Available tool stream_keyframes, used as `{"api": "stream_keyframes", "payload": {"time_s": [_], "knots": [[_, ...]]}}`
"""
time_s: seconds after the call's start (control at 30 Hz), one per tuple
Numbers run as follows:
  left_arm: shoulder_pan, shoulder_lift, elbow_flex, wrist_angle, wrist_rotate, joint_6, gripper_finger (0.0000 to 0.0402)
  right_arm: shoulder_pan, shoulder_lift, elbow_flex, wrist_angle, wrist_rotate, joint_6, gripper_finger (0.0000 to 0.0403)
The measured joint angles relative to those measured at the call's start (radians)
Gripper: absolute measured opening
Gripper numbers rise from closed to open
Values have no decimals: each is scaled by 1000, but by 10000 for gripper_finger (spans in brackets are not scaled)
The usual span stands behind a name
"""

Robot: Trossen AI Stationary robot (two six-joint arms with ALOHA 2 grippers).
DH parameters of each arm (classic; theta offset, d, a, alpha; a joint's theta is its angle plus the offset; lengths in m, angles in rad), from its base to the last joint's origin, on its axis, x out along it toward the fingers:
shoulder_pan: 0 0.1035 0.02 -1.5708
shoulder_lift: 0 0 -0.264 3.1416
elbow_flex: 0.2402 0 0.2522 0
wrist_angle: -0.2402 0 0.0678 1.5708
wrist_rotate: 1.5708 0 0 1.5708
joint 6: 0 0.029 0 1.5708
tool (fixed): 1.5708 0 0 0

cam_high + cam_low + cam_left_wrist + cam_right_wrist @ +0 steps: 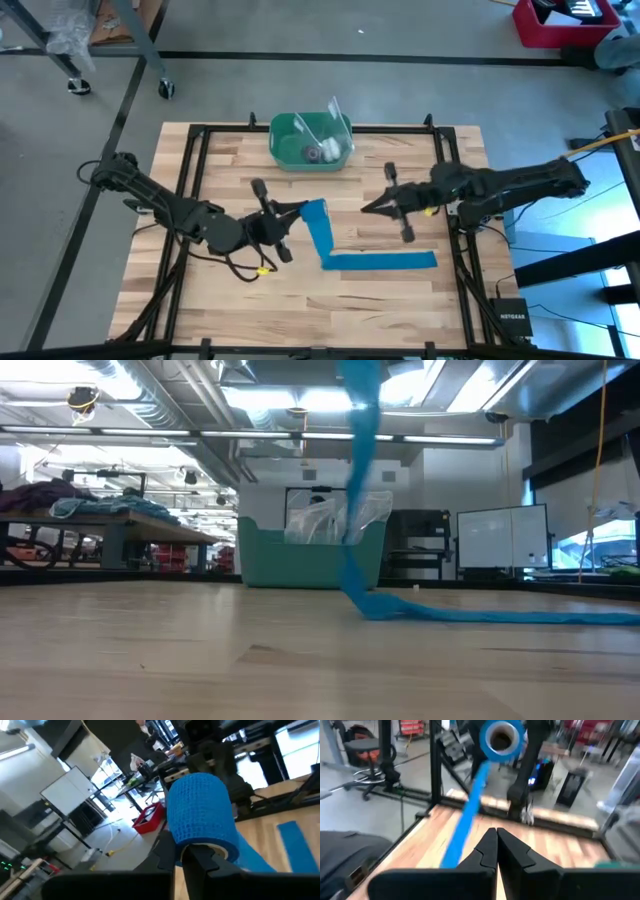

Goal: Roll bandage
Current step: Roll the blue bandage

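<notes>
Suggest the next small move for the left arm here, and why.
Probably turn the roll to wind in more strip. The left gripper is shut on the bandage roll, held above the table, with a long tail hanging down and trailing flat. The right gripper waits shut nearby.

Closed fingers [496,851] face the hanging blue bandage [501,739].

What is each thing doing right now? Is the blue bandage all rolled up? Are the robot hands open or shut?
bandage: partly rolled; roll held up in the air, loose tail hanging down and lying flat on the table.
left gripper: shut on the bandage roll, above the table.
right gripper: shut, holding nothing, facing the roll.
green bin: upright at the table's far edge, open top, with things inside.
</notes>
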Motion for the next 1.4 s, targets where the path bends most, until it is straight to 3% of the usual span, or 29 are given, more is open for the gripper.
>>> {"api": "stream_keyframes", "payload": {"time_s": [0.27, 0.43, 0.57, 0.7, 1.07, 1.2, 1.4], "knots": [[0, 0, 5, 4, -4, 89, 8, 23, 218, 10, 128, 63, 31, 28], [1, 0, 5, 1, -4, 119, 6, 23, 289, 16, 128, 176, 23, 110], [1, 0, 6, -2, -4, 123, 9, 23, 297, 17, 115, 126, 24, 176], [0, 0, 6, -1, -4, 124, 7, 24, 302, -2, 119, 92, 21, 214], [0, 0, 6, 1, -3, 100, 9, 24, 434, -160, 563, 22, 26, 222], [0, 0, 6, 0, -2, 101, 8, 32, 520, -161, 737, -22, 33, 222], [0, 0, 6, -4, -2, 106, 13, 46, 602, -160, 863, -32, 31, 196]]}}
